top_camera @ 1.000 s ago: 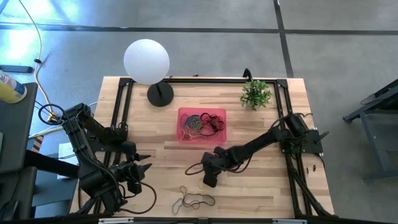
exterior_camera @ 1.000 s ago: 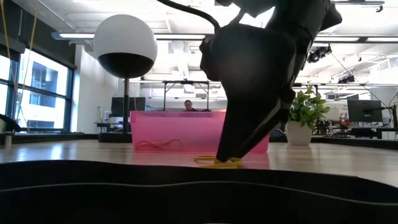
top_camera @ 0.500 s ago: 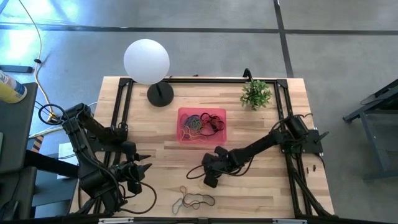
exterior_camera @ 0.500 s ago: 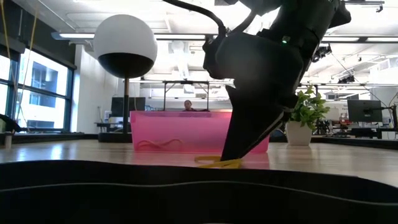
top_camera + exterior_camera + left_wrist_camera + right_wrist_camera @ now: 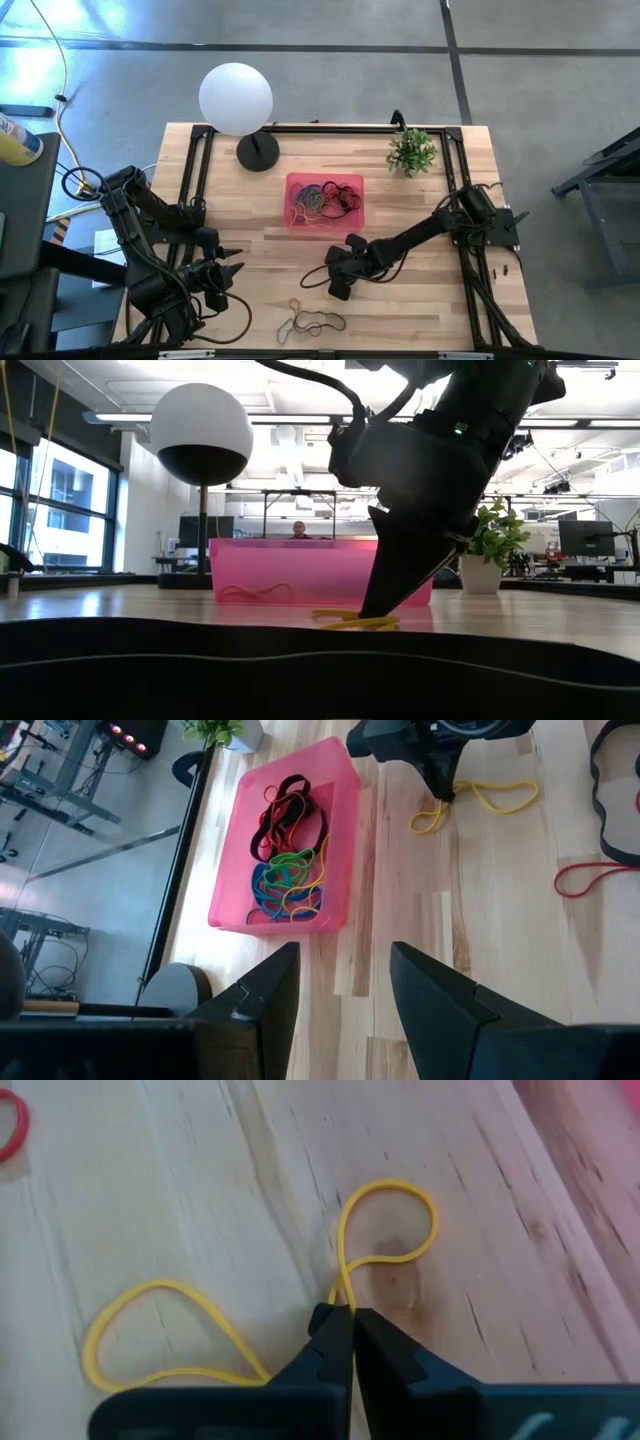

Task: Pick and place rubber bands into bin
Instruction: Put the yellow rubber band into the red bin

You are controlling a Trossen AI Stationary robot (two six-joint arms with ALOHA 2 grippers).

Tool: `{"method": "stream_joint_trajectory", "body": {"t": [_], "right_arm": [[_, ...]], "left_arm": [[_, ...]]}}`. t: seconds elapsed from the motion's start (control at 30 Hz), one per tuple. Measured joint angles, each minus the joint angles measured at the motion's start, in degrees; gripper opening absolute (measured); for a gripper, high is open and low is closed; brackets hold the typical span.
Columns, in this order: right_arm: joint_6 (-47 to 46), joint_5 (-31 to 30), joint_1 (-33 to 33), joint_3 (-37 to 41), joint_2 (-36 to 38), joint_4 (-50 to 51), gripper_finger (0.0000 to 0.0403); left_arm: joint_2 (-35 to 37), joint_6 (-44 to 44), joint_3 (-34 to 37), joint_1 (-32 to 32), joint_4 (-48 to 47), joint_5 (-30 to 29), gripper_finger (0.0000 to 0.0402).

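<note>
A yellow rubber band lies on the wooden table in front of the pink bin. My right gripper stands over the band's middle with its fingers shut on it. It also shows in the low view, my right gripper touching down on the yellow band. The bin holds several rubber bands in black, red, green, blue and yellow. More loose rubber bands lie near the table's near edge. My left gripper waits open at the near left, holding nothing. My right gripper pinches the yellow band at its middle, where the two strands run close together, between its two fingertips. The fingers come from above, slanting down. The band lies flat on the table, one loop on each side of the fingers, slack.
A white globe lamp stands at the far left and a small potted plant at the far right. A red band and a black band lie near the front edge. Bare wood shows between the bin and those bands.
My right gripper has shut, closing its fingertips on the middle of the yellow band, and has shifted slightly over it. The band has stayed on the table.
</note>
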State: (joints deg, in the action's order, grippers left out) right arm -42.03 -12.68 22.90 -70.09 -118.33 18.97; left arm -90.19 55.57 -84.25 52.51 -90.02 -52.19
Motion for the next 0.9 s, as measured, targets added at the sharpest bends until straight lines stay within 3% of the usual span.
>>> {"method": "stream_joint_trajectory", "body": {"t": [0.9], "right_arm": [[6.8,-3.4,-0.99,0.12,14.16,-1.44,0.0]], "left_arm": [[0.0,0.02,0.0,0.0,0.0,-1.48,0.0147]]}}
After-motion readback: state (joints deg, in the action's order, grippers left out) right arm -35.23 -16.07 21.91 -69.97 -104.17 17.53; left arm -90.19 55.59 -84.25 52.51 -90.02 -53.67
